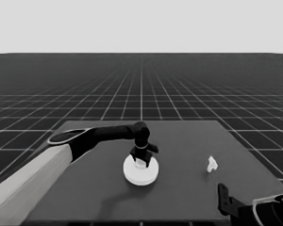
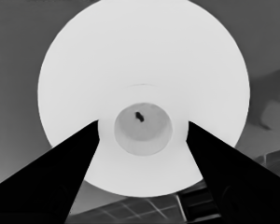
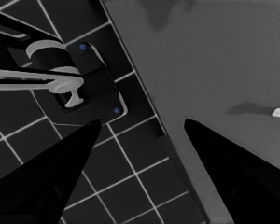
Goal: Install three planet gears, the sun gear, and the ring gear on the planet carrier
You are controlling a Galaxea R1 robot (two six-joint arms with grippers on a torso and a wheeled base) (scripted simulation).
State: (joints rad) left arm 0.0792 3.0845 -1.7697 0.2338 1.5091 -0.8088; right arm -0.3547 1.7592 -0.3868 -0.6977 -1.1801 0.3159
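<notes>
Over the middle of the table (image 1: pixel 188 141), hovering with the left gripper (image 1: pixel 140 161) above the larger round part (image 1: pixel 140 175), fingers spread either side of its raised hub (image 2: pixel 143 128), clamping nothing. Judging it seated, so lifting straight up and avoiding nudging the rim. Keeping the right gripper (image 3: pixel 142 122) parked at the near right corner, likewise splayed, short of the thin white piece (image 1: pixel 212 164).

Our left arm (image 1: pixel 33 179) is pale grey far back from the claw, with a dark-rimmed joint, then black and slender nearer it. Our left claw (image 2: pixel 142 135) ends in two long, pointed black fingers (image 2: pixel 46 186), as does the right claw (image 3: pixel 140 140).
</notes>
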